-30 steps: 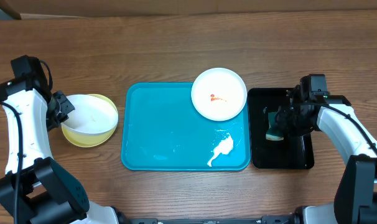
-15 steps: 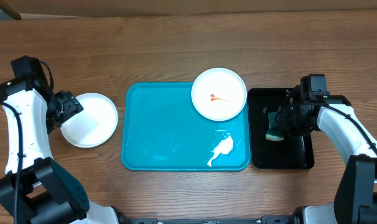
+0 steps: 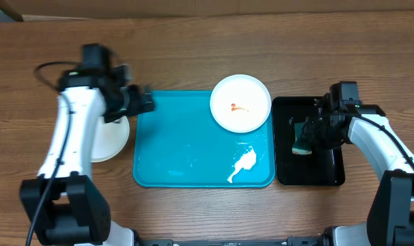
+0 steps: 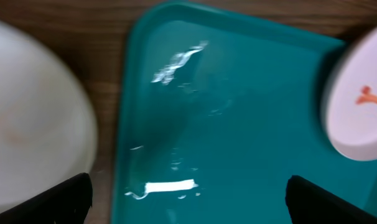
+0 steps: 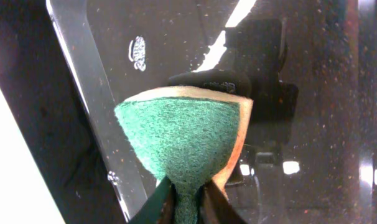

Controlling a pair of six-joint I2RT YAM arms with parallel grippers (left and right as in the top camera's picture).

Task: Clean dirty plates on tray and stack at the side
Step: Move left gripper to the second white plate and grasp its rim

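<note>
From overhead, the turquoise tray (image 3: 186, 147) lay mid-table. One smeared plate (image 3: 240, 102) sat on its far right corner, overhanging the rim, and a white residue (image 3: 244, 162) lay near the tray's near right corner. The left gripper (image 3: 140, 102) reached over the tray's left edge. Its arm covered most of a white plate (image 3: 111, 140) lying on the table (image 3: 193, 48) just left of the tray, and whether more plates lay under that one could not be told. To the right, the right gripper (image 3: 308, 133) hung over the black tray (image 3: 330, 171) with a sponge (image 3: 302, 143).

The left wrist view showed what the overhead hid. The left gripper's (image 4: 188, 202) jaws were spread wide with nothing between them, only bare tray (image 4: 251, 124) below. The picture was blurred. The white plate (image 4: 33, 124) was cut off at the left edge, and the smeared plate (image 4: 356, 106), with its orange mark, at the right edge.

The right wrist view showed the right gripper (image 5: 183, 208) pinched on the green sponge (image 5: 182, 143), with only the fingertips in frame. The sponge hung over the glossy black tray (image 5: 313, 93).
</note>
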